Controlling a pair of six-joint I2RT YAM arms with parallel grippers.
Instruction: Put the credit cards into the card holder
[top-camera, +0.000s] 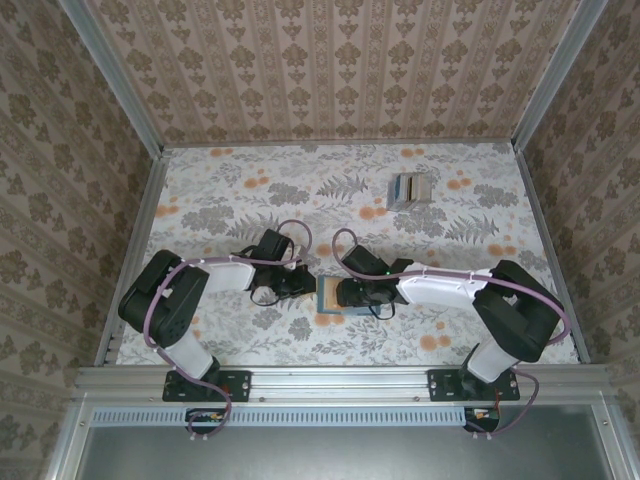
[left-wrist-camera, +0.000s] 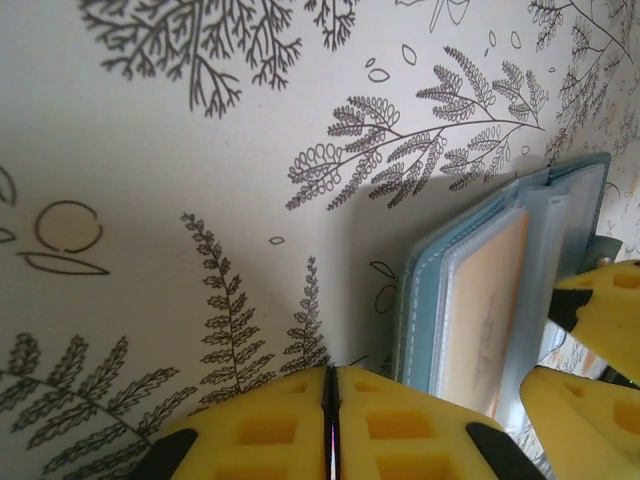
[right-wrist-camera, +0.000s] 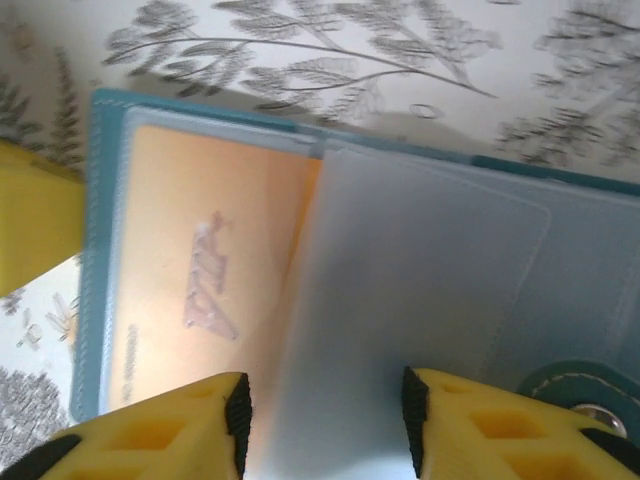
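The teal-blue card holder (top-camera: 326, 297) lies open on the floral table between my two grippers. An orange-tan card (right-wrist-camera: 200, 290) sits in its left slot under clear plastic, and a translucent grey-blue leaf (right-wrist-camera: 430, 290) covers the rest. My right gripper (right-wrist-camera: 322, 400) is open, its fingers straddling that leaf from the near side. My left gripper (left-wrist-camera: 330, 372) is shut with nothing between its pads, just left of the card holder (left-wrist-camera: 425, 300). The other credit cards (top-camera: 410, 189) lie in a fanned stack far back on the right.
The card holder's strap with a metal snap (right-wrist-camera: 590, 395) lies beside my right finger. A yellow finger of the left gripper (right-wrist-camera: 30, 225) shows at the holder's left edge. Patterned walls (top-camera: 330, 60) and metal rails enclose the table.
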